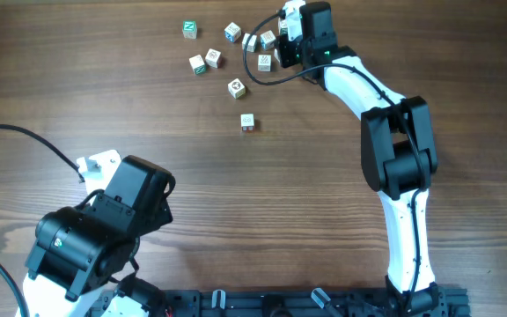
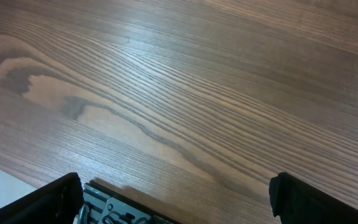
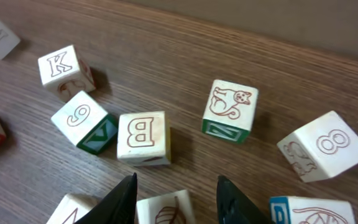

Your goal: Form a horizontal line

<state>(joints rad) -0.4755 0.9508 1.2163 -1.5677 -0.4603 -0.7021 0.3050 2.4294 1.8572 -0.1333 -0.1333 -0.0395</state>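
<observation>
While left gripper [image 2: 176,183] idles open, well away, right gripper [image 3: 176,186] hangs partly closed, the nearer arm: leaf block [image 3: 166,211] between its fingers [image 3: 120,199], B block [image 3: 143,138] just beyond.

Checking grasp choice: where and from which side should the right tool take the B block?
Probably from above, the right tool closing on the B block's far and near faces: it lies flat, and the 9 block crowds its left side.
</observation>
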